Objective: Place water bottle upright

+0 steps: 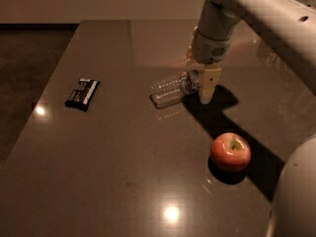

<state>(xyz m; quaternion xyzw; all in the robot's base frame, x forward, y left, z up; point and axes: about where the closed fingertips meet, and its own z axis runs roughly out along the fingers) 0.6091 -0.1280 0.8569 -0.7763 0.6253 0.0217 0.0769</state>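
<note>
Gripper (205, 92): low over the table (123, 191), at the cap end of the lying water bottle (170, 89).
Picture-left of gripper: the bottle lies just beside it and blocks a sideways pass.
Nearer the camera than gripper: apple (230, 152) stands near, with bare tabletop between.
Far picture-left: dark packet (82, 93), well apart, with open surface beyond the bottle.
Above gripper: its own arm (256, 14) fills the upper right.

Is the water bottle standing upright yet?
No, the water bottle lies on its side on the table, with the end effector at its cap end.
</note>
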